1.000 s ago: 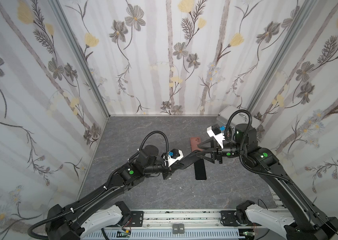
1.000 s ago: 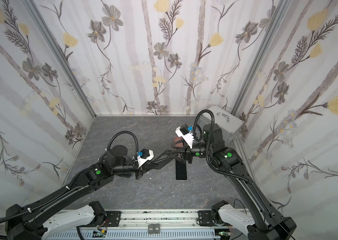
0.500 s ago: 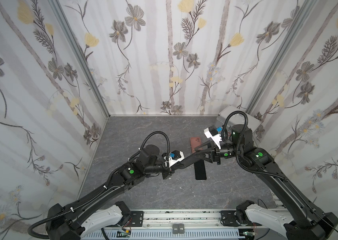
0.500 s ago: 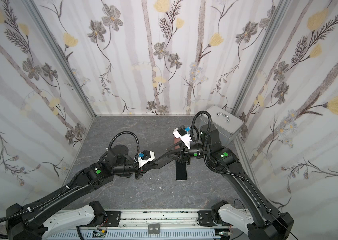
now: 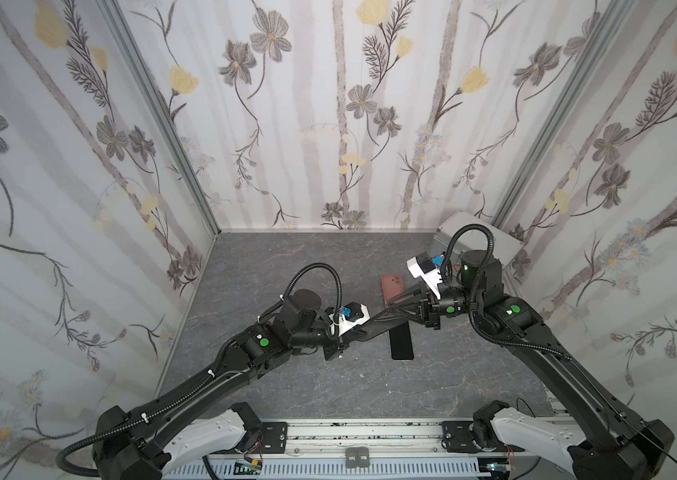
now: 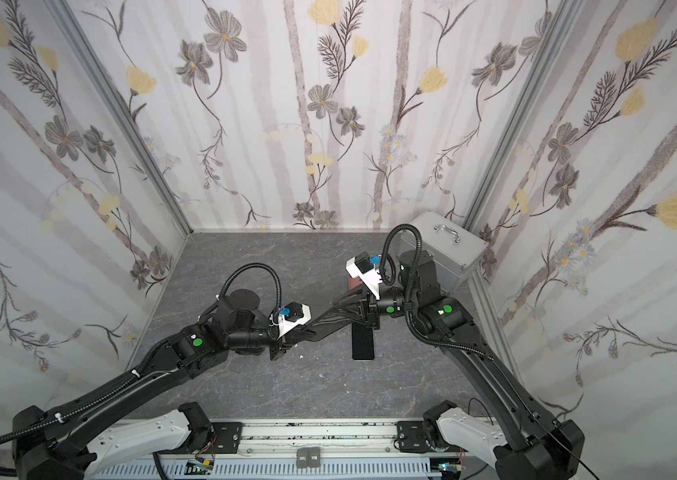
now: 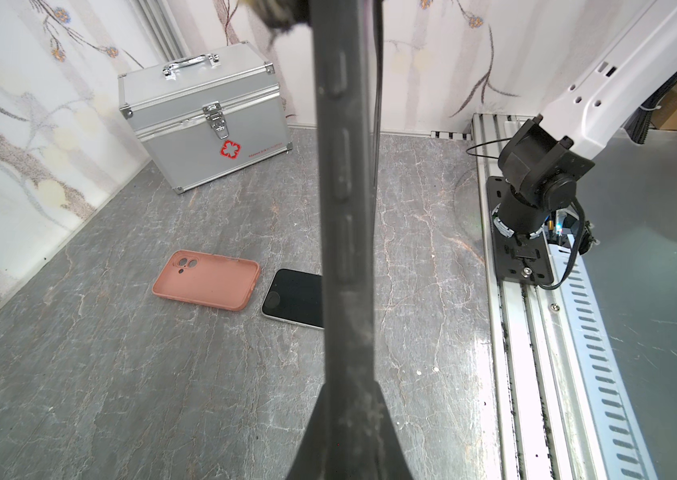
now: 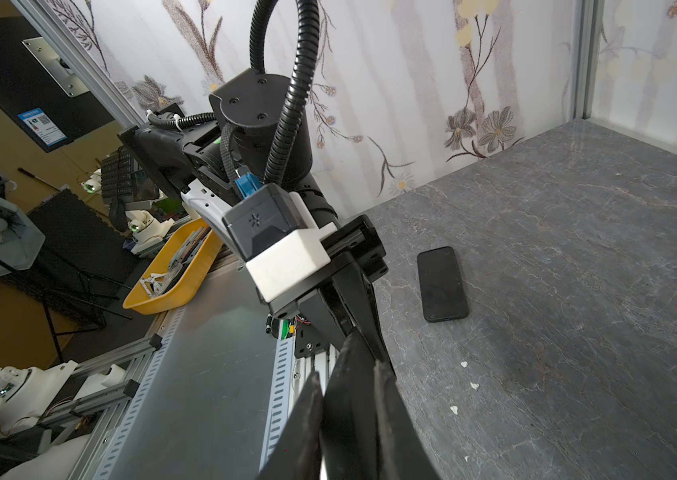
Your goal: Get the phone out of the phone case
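Well, counting outward from the rail at my feet: two arms, one tool on each, then two phones, one of them in a dark case, one empty case and one box, all over a grey marbled tabletop. The arms rise from either end of the rail and lean inward. The tools reach toward each other in the air, the cased phone between them, and hide the loose phone's far end in both top views.

The left tool is closed on the cased phone, seen edge-on in its wrist view as one dark bar. The right tool has its jaws drawn narrow. In its wrist view the end of the cased phone sits right at them, but I cannot tell whether they clamp it or only stand beside it.

Under them the loose phone lies flat on the tabletop, with no case on. It is a black slab, dark screen up, with a pale edge and a round button at the end facing the empty case.

Just beyond, end to end with a sliver of tabletop between, lies the empty case. It is salmon pink and round-cornered, with two round lens holes and a smaller one at its far end.

Farthest off, in the right rear corner, stands the box. It is silver, with a handle, a latch and a red emblem.
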